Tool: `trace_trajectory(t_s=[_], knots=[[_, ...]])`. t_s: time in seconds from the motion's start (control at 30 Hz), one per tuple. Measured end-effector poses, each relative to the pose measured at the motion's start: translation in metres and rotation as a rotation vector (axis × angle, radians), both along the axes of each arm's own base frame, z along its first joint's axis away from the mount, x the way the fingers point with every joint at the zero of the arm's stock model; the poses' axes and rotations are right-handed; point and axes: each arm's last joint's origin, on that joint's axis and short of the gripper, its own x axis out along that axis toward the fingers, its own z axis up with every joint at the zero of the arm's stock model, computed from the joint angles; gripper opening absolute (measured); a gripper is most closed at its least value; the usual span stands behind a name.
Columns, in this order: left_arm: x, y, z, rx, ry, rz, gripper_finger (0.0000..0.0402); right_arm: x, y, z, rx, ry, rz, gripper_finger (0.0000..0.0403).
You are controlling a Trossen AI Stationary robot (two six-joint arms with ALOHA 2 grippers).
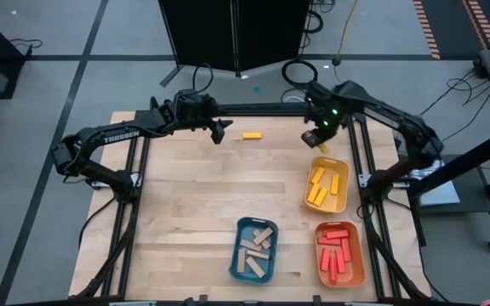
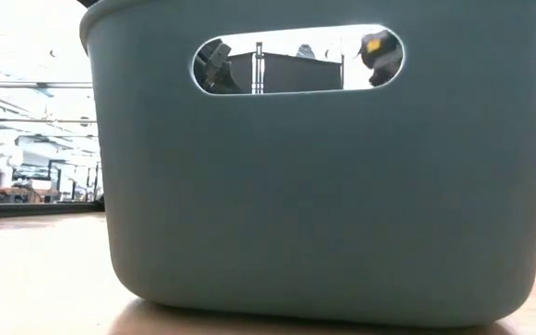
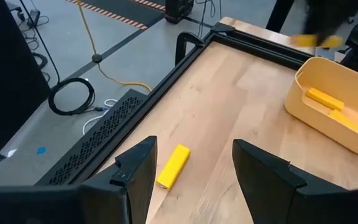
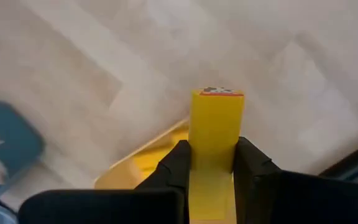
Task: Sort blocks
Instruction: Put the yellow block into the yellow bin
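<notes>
Right wrist view shows what I have: my right gripper (image 4: 209, 163) is pinched tight on a small yellow rectangular wooden block (image 4: 215, 127), which stands out past my fingertips, with the rim of the yellow rounded plastic tray (image 4: 143, 155) below it. From above, this gripper (image 1: 316, 141) hangs just off the far end of that tray (image 1: 340, 201), which already holds several yellow bars. The step in hand, as I judge it, is the drop. To do it well I should carry the block over the middle of the tray rather than its far rim, come down low so it does not bounce out, then part my fingers fully and lift straight up so nothing drags.

My left gripper (image 3: 192, 171) waits half open and empty near the table's far edge, with one more loose yellow wooden bar (image 3: 173, 166) lying on the pale wooden tabletop (image 1: 194, 195) between its fingers and a little ahead. That bar (image 1: 251, 135) looks like the last one left out; the blue rounded tray (image 1: 238, 265) of plain tan bars and the orange rounded tray (image 1: 357, 274) of red bars look filled.
</notes>
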Motion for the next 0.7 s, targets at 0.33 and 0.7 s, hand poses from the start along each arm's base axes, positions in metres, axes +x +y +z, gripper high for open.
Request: trace_trajectory(t_s=[0.33,0.7], knots=[[0.001,0.001,-0.002,-0.085,-0.03,0.046,0.0205,-0.045,0.079,-0.017,0.045,-0.074,-0.163,0.0026],[0.036,0.049,-0.053,-0.335,0.102,-0.163,0.0205,-0.046,0.104,-0.055,0.06,-0.117,-0.217,0.0081]])
